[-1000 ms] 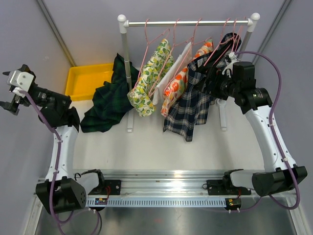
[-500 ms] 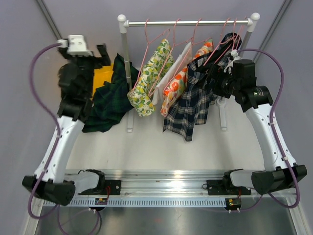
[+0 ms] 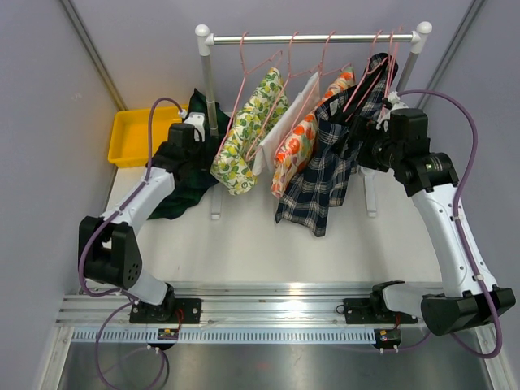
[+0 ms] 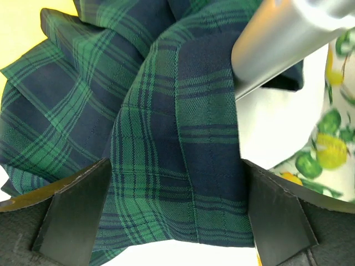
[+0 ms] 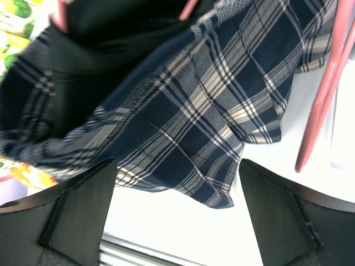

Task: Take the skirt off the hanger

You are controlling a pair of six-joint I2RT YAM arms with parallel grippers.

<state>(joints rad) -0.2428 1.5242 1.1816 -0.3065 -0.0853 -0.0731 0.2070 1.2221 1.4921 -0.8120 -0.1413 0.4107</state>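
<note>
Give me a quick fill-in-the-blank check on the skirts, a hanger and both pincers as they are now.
1. The left pincer is ____, with the green-and-navy plaid fabric skirt between its fingers.
2. The right pincer faces the navy-and-white checked skirt, beside a thin hanger coloured ____.
3. The yellow plastic tray sits at the back ____ corner of the white table.
Missing words: open; pink; left.

Left pincer [image 4: 175, 213] and right pincer [image 5: 177, 216], both wide open.
</note>
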